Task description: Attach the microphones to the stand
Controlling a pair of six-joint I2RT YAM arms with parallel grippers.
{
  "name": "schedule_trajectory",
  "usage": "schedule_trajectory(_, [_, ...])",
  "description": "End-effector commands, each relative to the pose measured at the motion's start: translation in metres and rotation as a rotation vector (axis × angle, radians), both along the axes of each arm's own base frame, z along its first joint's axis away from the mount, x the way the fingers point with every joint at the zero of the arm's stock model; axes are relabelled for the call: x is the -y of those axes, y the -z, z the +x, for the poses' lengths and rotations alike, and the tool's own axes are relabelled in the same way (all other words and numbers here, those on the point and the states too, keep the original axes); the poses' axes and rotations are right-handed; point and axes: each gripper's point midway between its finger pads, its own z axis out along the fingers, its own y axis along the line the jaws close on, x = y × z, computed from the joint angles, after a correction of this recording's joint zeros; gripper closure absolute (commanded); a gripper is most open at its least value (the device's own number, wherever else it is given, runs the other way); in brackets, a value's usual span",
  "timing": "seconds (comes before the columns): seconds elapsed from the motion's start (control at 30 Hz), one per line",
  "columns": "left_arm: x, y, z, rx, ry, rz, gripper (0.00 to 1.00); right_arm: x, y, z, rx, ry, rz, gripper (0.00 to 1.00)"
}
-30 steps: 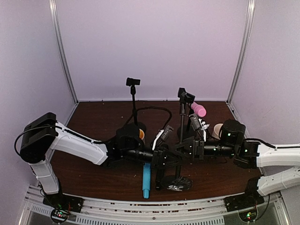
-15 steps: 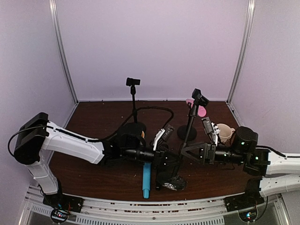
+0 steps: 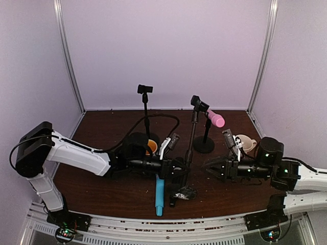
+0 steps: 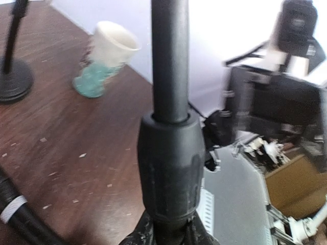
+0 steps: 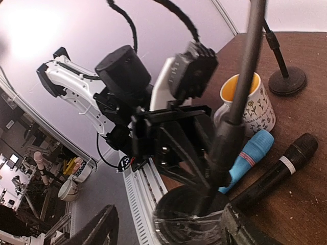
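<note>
Light blue microphone (image 3: 159, 196): lay flat on the brown counter (image 3: 102, 127) at the near centre, just left of the near stand's base.
Black microphone (image 5: 278, 171): lay on the counter beside the blue one, between it and the near stand's base.
Near stand (image 3: 191, 135): base sat close to the near edge, its pole leaning to the right as it rose, with the clip at the top beside the pink microphone's end.
Left gripper (image 3: 180, 172): reached in from the left, its fingers closed on the near stand's pole low down, just under the thick collar.
Right gripper (image 3: 210, 170): hung just right of the near stand, clear of the pole, its fingers (image 5: 99, 229) spread wide.
Yellow-lined mug (image 3: 151, 147): stood upright behind the left arm's wrist.
Beige mug (image 3: 244, 143): stood upright on the right, behind the right arm.
Pink microphone (image 3: 215, 119): sat tilted on top of the round-based stand (image 3: 204, 145) at the far right.
Far stand (image 3: 146, 109): stood upright at far centre-left.
</note>
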Motion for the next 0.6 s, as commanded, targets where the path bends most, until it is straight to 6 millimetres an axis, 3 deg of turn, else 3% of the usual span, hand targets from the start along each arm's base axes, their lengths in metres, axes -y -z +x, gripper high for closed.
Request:
schedule_trajectory(0.0, [0.001,-0.075,-0.030,0.099,0.171,-0.281,1.00,-0.003,-0.008,0.008,0.149,-0.003,-0.055,0.33])
schedule_trajectory(0.3, [0.004,-0.075,-0.038,0.107,0.213,-0.261,1.00,-0.021,-0.024,0.013,0.190,-0.041,0.006,0.41])
schedule_trajectory(0.57, [0.008,-0.074,-0.046,0.113,0.241,-0.245,1.00,-0.034,-0.023,0.016,0.171,-0.070,0.027,0.51])
